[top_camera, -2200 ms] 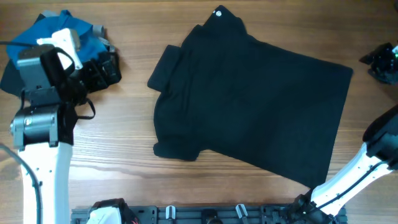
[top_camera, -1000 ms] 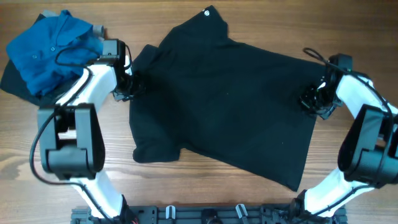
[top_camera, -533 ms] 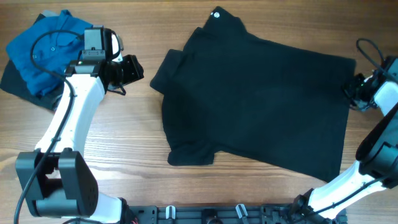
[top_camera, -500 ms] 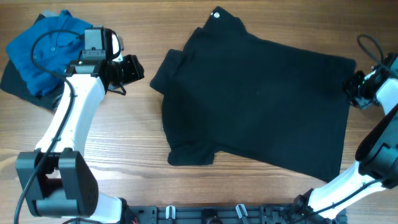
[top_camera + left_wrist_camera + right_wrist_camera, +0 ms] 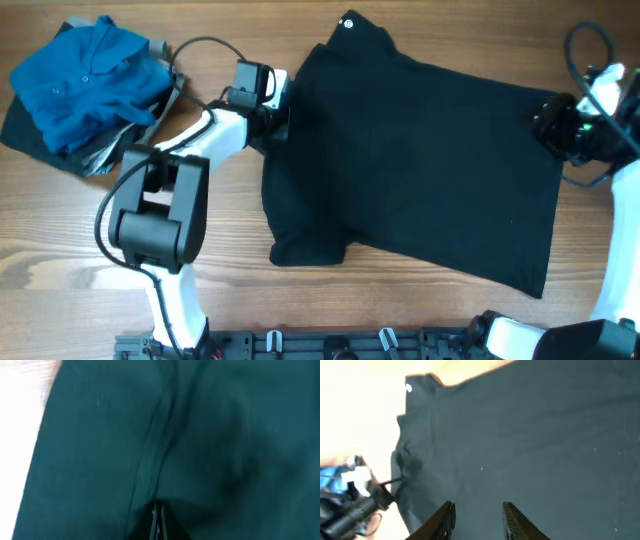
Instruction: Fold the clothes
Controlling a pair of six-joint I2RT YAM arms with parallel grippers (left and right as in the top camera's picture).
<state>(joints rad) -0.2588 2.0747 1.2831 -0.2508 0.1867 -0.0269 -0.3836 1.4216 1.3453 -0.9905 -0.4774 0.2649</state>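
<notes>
On the wooden table (image 5: 60, 250) the black garment (image 5: 420, 160) lies spread flat in the middle, a blue shirt (image 5: 75, 80) bunched to its left. The left gripper (image 5: 278, 114) is pressed together on a fold at the garment's left sleeve. The right gripper (image 5: 553, 122), fingers spread, hangs over its right edge.

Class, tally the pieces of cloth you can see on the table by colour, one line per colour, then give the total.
Black garment, spread flat: 1
Blue shirt: 1
Grey cloth, partly under the blue shirt: 1
Dark cloth, only an edge showing under the blue shirt: 1
Total: 4
</notes>
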